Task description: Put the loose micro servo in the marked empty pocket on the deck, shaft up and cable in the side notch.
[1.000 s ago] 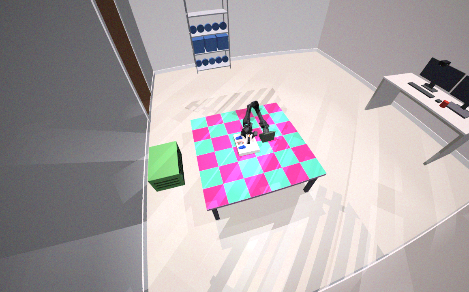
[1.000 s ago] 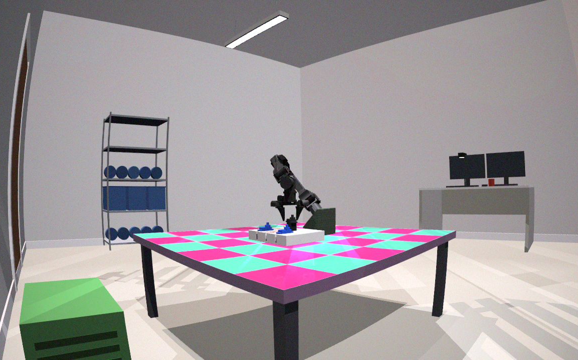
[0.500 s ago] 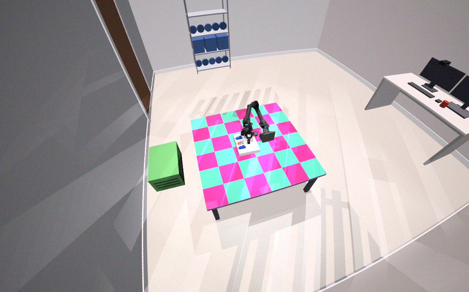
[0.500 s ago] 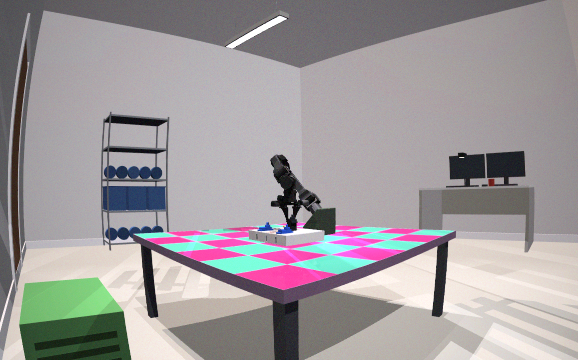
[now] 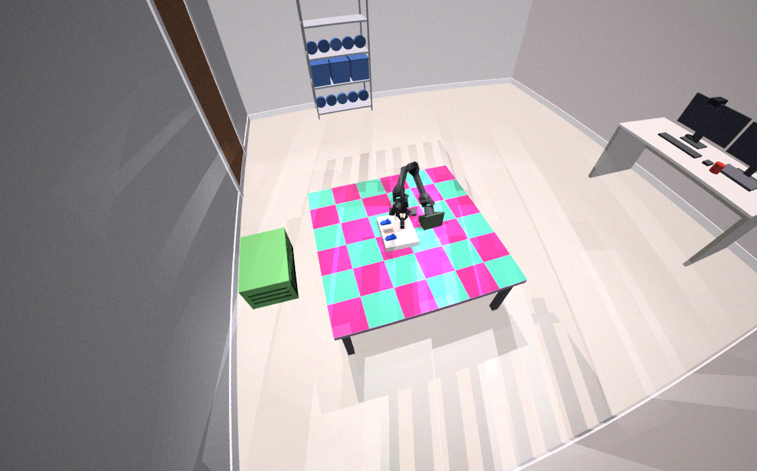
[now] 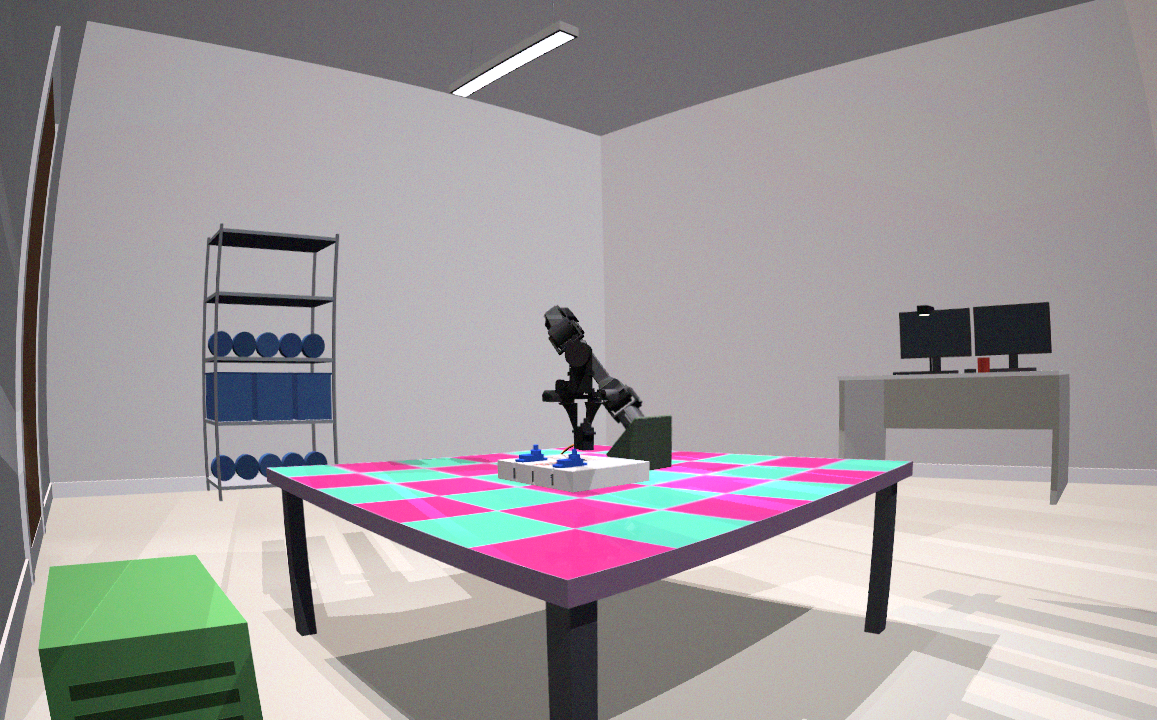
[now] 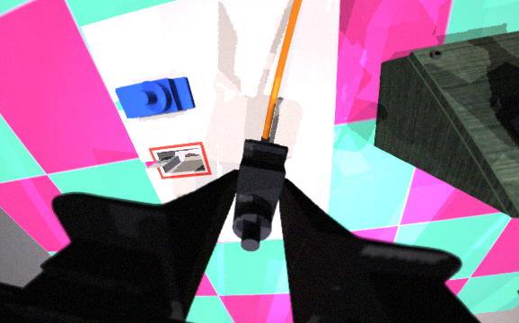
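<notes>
My gripper is shut on the dark micro servo, gripping its body from both sides. The servo's shaft points toward the wrist camera. Its orange cable trails away across the white deck. The empty pocket, marked with a red outline, lies just left of the held servo in the wrist view. A blue servo sits in the deck beyond the pocket. I cannot tell whether the held servo is touching the deck.
A dark wedge-shaped block stands close to the right of the deck. Two blue servos stick up from the deck. The deck lies on a pink and teal checkered table.
</notes>
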Tool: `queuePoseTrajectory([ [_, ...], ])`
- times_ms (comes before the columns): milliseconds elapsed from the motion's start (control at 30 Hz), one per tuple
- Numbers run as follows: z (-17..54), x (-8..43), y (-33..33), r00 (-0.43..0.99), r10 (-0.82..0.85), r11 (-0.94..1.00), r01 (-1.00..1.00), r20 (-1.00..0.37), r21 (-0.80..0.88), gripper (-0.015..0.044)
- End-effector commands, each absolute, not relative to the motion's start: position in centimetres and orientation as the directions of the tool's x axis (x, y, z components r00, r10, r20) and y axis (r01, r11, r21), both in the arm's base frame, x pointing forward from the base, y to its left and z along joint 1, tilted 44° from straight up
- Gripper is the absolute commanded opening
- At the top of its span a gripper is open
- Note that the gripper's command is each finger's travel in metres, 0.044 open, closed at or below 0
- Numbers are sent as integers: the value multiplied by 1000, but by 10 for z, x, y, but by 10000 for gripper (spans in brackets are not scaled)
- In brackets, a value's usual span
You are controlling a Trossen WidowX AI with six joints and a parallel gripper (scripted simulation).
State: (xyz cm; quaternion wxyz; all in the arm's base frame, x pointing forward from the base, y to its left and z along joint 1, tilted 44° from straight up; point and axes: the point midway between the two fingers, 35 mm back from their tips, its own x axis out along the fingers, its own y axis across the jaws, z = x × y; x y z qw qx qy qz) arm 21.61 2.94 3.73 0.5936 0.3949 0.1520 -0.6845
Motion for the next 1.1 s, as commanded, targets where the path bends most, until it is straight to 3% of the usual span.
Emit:
queuePoseTrajectory([
  [0, 39, 216, 30, 18, -688, -255, 930, -726, 265, 0],
  [467, 34, 228, 36, 18, -687, -232, 942, -726, 244, 0],
  [1067, 34, 228, 36, 18, -687, 202, 965, -726, -166, 0],
])
